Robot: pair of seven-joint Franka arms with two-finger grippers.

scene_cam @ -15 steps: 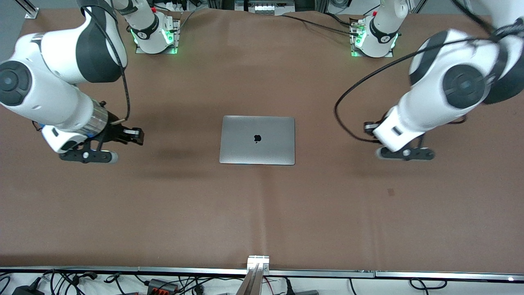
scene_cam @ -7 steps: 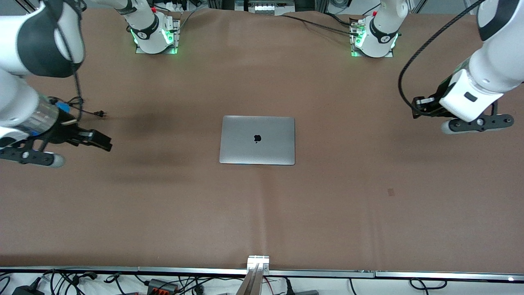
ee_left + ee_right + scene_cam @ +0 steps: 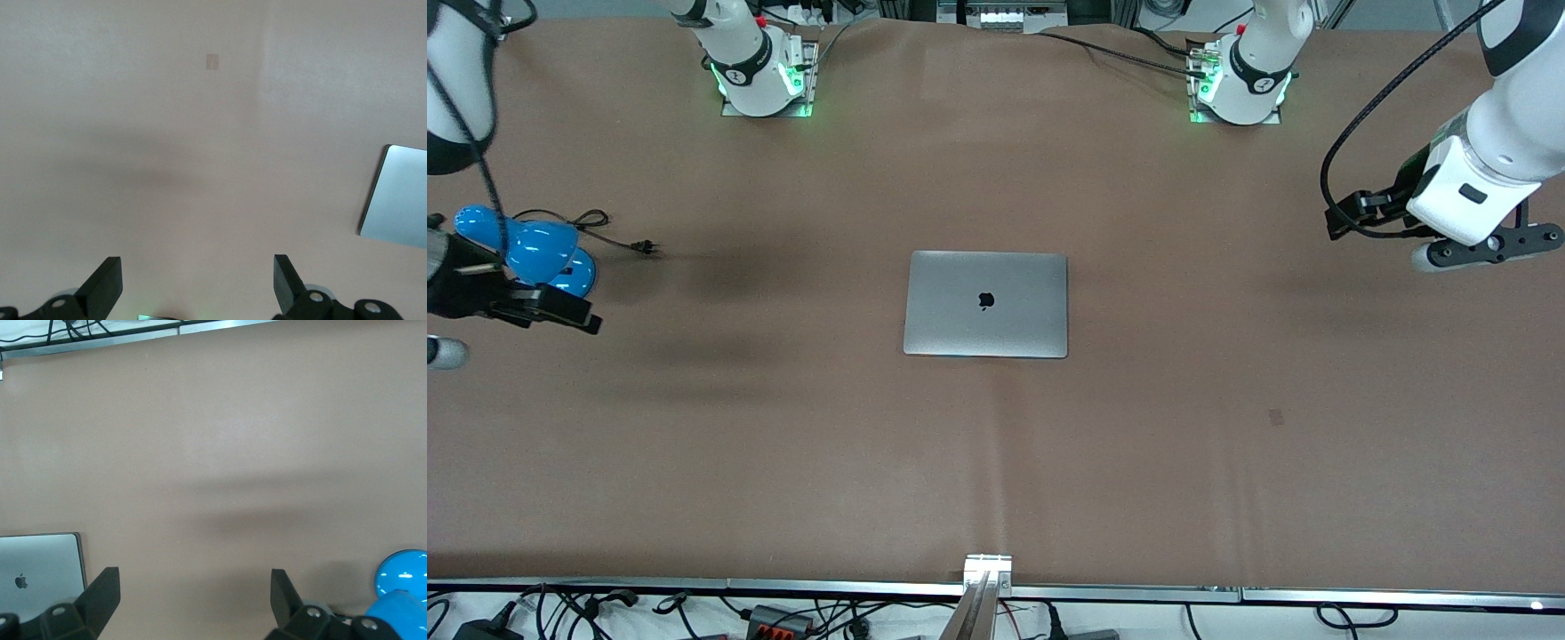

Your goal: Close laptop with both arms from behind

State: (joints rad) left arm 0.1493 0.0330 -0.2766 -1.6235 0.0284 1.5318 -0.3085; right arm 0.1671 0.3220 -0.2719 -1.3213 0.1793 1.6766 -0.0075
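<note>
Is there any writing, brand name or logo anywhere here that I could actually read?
No readable words or numbers anywhere.
Dark apple logo, no text: on the closed lid of the laptop.
Small dark mark on each arm's base collar: too small to read.

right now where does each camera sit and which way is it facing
front view: high across the table, facing the two bases; closed laptop mid-table, blue lamp toward the right arm's end; both arms show, left gripper and right gripper up over bare table.
left wrist view: on the left wrist, looking down at the table; own left gripper, jaws open, laptop at the frame edge.
right wrist view: on the right wrist, looking down; own right gripper, jaws open, laptop, lamp.
shared: all three show the laptop.
</note>
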